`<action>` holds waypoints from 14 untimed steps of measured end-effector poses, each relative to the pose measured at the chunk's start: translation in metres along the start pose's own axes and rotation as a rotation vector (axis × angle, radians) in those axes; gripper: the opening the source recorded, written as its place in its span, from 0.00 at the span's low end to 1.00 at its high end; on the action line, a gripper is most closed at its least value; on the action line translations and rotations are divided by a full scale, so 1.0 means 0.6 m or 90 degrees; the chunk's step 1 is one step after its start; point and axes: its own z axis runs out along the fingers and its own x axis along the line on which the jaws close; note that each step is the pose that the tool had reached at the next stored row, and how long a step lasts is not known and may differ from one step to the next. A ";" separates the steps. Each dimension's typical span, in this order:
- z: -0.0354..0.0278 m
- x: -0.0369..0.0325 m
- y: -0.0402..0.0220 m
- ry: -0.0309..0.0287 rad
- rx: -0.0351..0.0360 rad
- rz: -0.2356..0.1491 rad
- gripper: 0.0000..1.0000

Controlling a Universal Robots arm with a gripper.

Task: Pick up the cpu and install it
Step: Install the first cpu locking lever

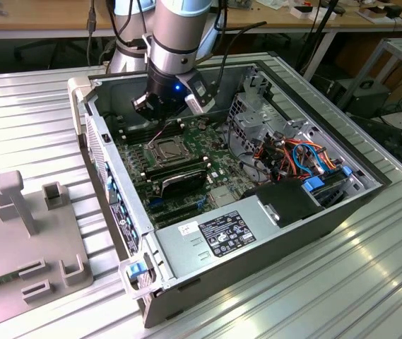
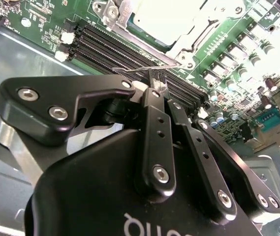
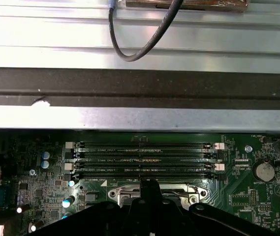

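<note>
The cpu [image 2: 167, 18] lay flat in the socket [image 2: 204, 27], silver face up, square with no long axis, its edges parallel to the socket's frame. The gripper [image 2: 153, 86] hung just beside the socket, fingers pressed together at the socket's wire lever [image 2: 130, 69]

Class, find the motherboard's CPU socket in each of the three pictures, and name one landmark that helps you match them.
Exterior view: the CPU socket lies on the green board inside the open case, close by the pincer.
Second wrist view: it lies past the pincer tips, across the memory slots.
First wrist view: its metal frame peeks from behind the pincer.
Shared landmark: the black memory slots beside the socket.
</note>
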 end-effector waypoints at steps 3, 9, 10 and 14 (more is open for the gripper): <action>0.013 -0.009 0.003 -0.0001 -0.0002 0.000 0.11; 0.018 -0.009 0.002 0.0001 0.0000 0.000 0.11; 0.019 -0.009 0.001 0.0001 0.0000 0.000 0.11; 0.023 -0.012 0.001 0.0001 0.0000 0.000 0.11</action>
